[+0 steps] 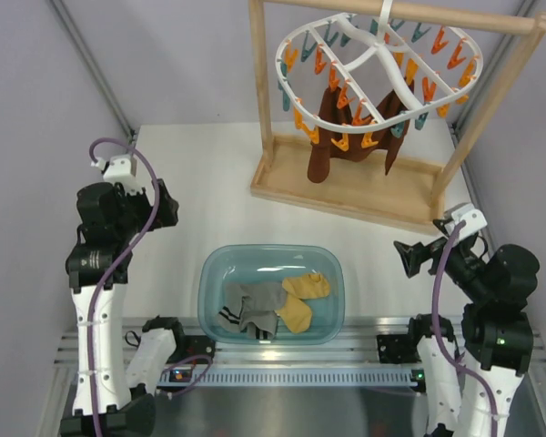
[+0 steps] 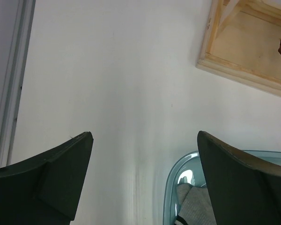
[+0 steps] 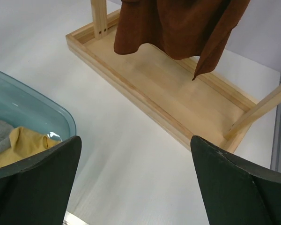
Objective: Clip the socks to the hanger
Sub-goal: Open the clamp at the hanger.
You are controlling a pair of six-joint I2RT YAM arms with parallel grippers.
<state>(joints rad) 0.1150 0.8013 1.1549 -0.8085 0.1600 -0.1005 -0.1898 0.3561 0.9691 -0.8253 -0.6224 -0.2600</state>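
Observation:
The socks lie in a clear teal tub near the table's front: mustard-yellow socks on the right, grey socks with striped cuffs on the left. A grey sock and a yellow sock also show in the wrist views. The white oval hanger with orange and teal clips hangs from the wooden rack's top bar. My left gripper hovers left of the tub, open and empty. To the tub's right, my right gripper is also open and empty.
A wooden rack stands at the back right, its base a shallow tray. Long dark brown socks hang from the hanger's clips. Grey walls close in both sides.

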